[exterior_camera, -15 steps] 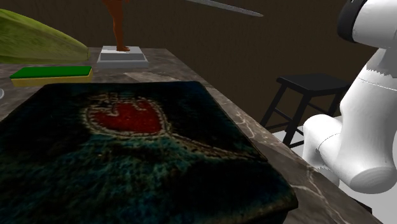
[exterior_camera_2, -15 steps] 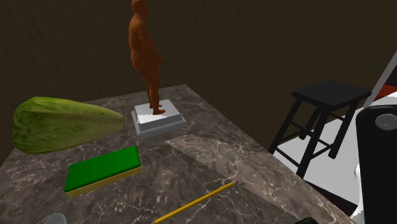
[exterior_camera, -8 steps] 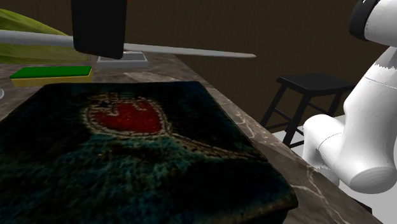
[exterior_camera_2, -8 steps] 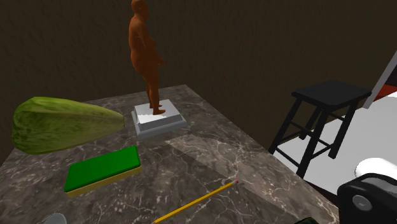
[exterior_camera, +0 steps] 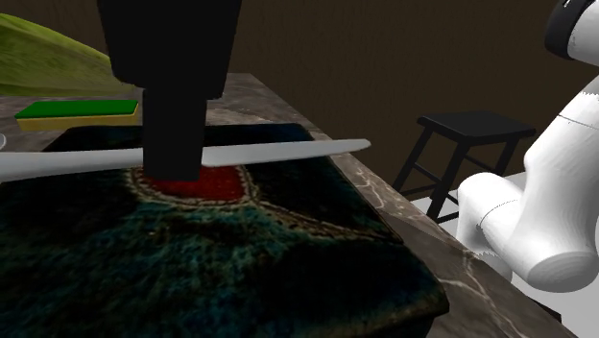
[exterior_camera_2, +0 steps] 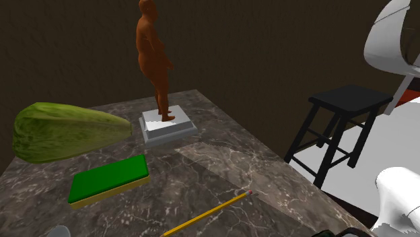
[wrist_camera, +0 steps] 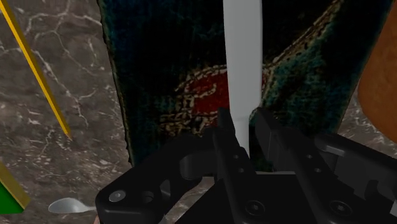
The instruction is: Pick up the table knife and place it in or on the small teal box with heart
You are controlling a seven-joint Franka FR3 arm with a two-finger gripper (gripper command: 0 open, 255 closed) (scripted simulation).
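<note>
- two black fingers of the end effector are pinched narrow on the table knife, gripping it near the middle of its length.
- in the shoulder view the knife lies roughly level and crosswise over the lid. one end points toward the black stool and the other runs off that view's left edge.
- directly under the end effector is the small teal box, and the knife crosses its red heart. i cannot tell whether the knife touches the lid or hangs just above it.
- the box sits on the marbled counter. a yellow pencil lies just beside it, and a green block and a brown figurine stand farther off.
- judged step: carrying looks done and the placing is in hand, with the knife centred over its target.
- next move, as i judge it: lower until the knife rests flat on the lid, spread the fingers, then lift straight up. the lid looks soft and uneven and the knife is long, so releasing it off level could let it tip or slide toward an edge.
</note>
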